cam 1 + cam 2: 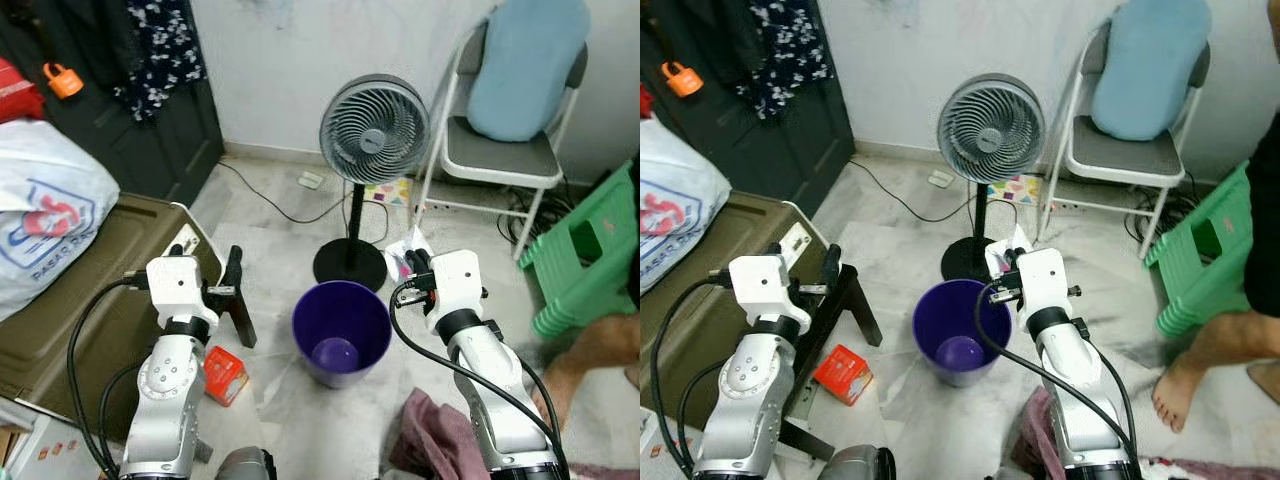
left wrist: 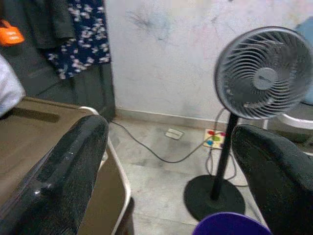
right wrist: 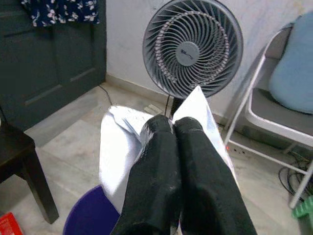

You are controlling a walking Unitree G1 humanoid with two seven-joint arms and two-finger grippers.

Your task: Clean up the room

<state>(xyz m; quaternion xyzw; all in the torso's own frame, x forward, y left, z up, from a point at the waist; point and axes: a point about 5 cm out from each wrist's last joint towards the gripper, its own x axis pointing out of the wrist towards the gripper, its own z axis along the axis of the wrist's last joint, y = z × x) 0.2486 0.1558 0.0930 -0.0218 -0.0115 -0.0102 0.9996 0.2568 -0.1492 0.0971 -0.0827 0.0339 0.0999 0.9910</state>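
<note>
crumpled silvery-white foil wrapper (image 3: 122,147) sits pinched between the two black fingers of the right gripper (image 3: 172,128), which are pressed tight together on it. the right wrist view shows the wrapper as a creased, shiny sheet rising to a point toward the far wall, its long axis running along the fingers; in the head views much of the white sheet shows around the fingertips. gripper and wrapper hang above the far right rim of the round purple plastic bin (image 1: 341,332), which stands open on the pale marble floor (image 1: 270,210). left gripper (image 1: 226,290) is held left of the bin with its fingers spread wide, gripping nothing; its wrist view looks past them. a grey pedestal fan (image 1: 374,130) on a black round base stands just beyond the bin. a small red carton (image 1: 224,374) lies on the floor near left, and a dusky pink cloth (image 1: 430,440) lies crumpled near right.
</note>
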